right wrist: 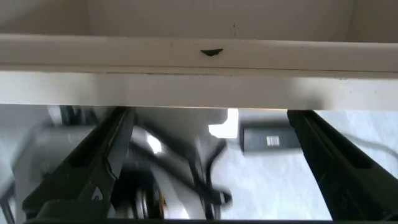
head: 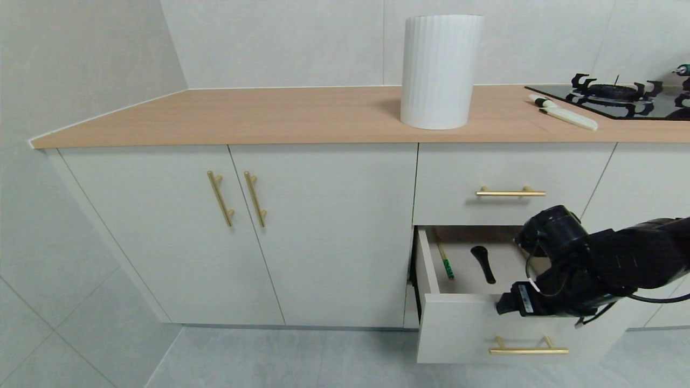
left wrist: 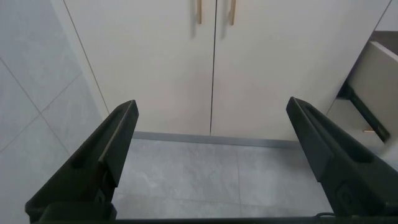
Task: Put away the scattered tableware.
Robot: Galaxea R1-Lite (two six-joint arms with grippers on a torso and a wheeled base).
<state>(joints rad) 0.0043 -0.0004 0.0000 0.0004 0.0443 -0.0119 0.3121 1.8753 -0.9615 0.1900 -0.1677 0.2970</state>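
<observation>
Our left gripper (left wrist: 211, 107) stands wide open, facing the cabinet doors (head: 302, 242) left of the open drawer (head: 425, 264). Inside the drawer lie chopsticks (head: 445, 261) and a black spoon (head: 483, 264). Our right gripper (right wrist: 208, 117), spread wide, sits at the drawer's front edge.

A light wood-grain countertop (head: 269, 116) runs along a wall of large pale grey tiles (head: 280, 43), meets a matching tiled side wall at its left end, and carries a black glass gas hob (head: 609, 99) at its right end. Beneath the countertop stands an off-white two-door cabinet (head: 323, 231) with upright brass bar handles (head: 255, 198) at the door seam. Toward the countertop's hob end, an off-white closed upper drawer (head: 512, 167) sits directly under it, above an off-white lower drawer (head: 458, 328) pulled open. Light grey floor tiles (head: 242, 358) meet a grey plinth strip (head: 232, 325) well below the countertop.
</observation>
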